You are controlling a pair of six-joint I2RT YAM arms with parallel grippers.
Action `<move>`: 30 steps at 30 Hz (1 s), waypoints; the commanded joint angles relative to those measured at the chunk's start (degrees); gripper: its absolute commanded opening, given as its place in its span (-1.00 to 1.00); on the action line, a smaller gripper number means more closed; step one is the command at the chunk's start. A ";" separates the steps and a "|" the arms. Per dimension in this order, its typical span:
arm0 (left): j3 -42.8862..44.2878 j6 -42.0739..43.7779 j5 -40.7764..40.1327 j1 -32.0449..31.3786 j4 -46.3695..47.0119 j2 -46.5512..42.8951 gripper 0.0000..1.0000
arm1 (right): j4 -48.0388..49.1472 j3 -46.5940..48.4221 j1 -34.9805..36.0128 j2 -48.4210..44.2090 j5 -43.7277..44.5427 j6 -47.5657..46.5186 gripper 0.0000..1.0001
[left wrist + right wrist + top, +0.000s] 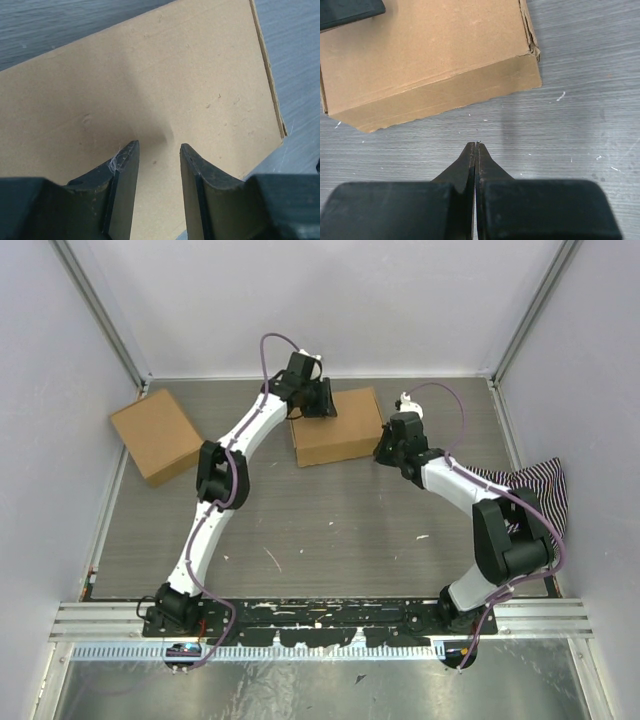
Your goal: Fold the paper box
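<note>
Now the paper box point(340, 430) looks folded shut, so little is left. Left gripper point(157, 147) is open over it, empty; right gripper point(476, 145) is closed, empty.

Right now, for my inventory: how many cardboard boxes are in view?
2: a squarish brown cardboard carton far left; a brown cardboard mailer mid-table, under the left end effector.

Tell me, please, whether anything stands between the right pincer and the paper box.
Nothing visible does. The right wrist view shows only table surface between the shut right pincer and the near wall of the box. The open left pincer is over the box's top, away from that gap.
</note>
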 commanded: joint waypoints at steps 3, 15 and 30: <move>-3.03 4.65 6.30 -3.73 -7.50 -1.07 -0.12 | -2.35 0.34 -0.85 -4.27 1.99 -0.42 -0.98; -14.91 8.22 10.00 -9.73 -6.84 -7.07 -0.18 | -13.08 -1.67 -1.61 -7.90 10.80 -0.61 -0.98; -16.13 6.97 11.45 -9.94 -5.25 -7.17 -0.23 | -4.00 -14.16 0.53 -13.45 -12.15 -1.73 -0.98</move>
